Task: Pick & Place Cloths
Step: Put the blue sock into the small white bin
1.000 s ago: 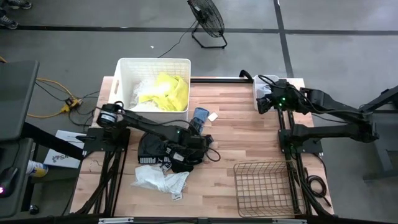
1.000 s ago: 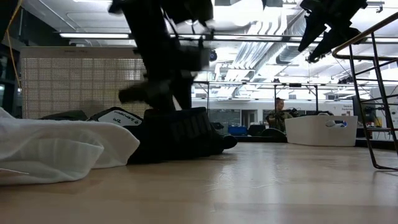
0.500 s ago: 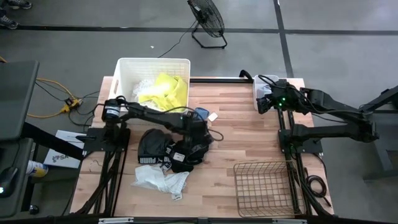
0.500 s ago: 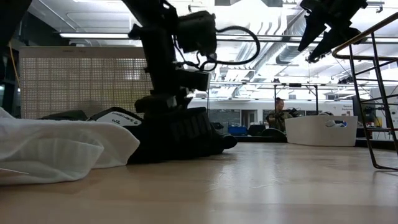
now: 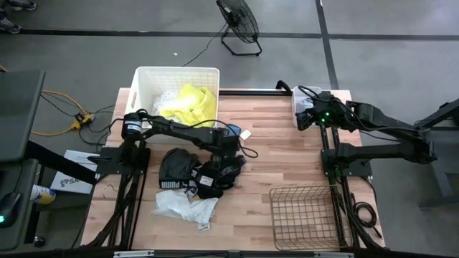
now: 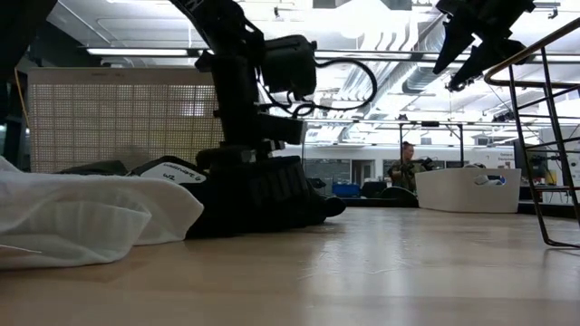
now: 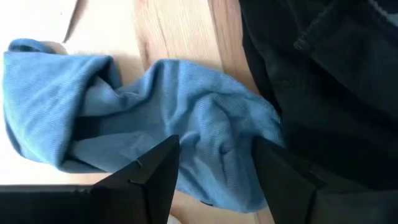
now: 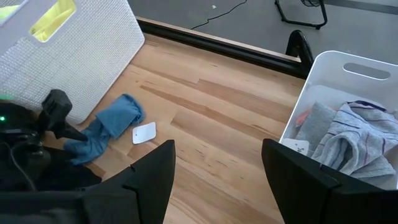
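Two dark arms are seen at the wooden tabletop [image 5: 287, 154]. The left gripper [image 5: 228, 142] is held low over the blue sock [image 7: 155, 112], at the edge of the black cloths [image 5: 197, 173]; in the left wrist view its fingers [image 7: 152, 171] are spread apart with the sock's cloth lying between them, and nothing is clamped. The sock is crumpled on the bare wood [image 8: 102, 134], touching the black cloths on one side and lying just beside a small white tag [image 8: 144, 132] and the white woven tub [image 5: 143, 82]. A neon yellow cloth [image 5: 195, 104] and a pale one are held in that tub. A big white cloth [image 5: 183, 208] is spread on the tabletop, touching the black heap on the side nearer the front edge; in the low view it is seen at the left [image 6: 82, 217], with the black heap [image 6: 263, 195] behind it.

The right gripper [image 5: 305, 118] is kept raised near the far right corner, its fingers [image 8: 152, 171] apart and holding nothing. Beside it a small white bin [image 8: 323, 68] with grey cloth [image 8: 357, 134] inside is seen. The brown wire basket [image 5: 305, 215] is set at the front right, well apart from the cloths.
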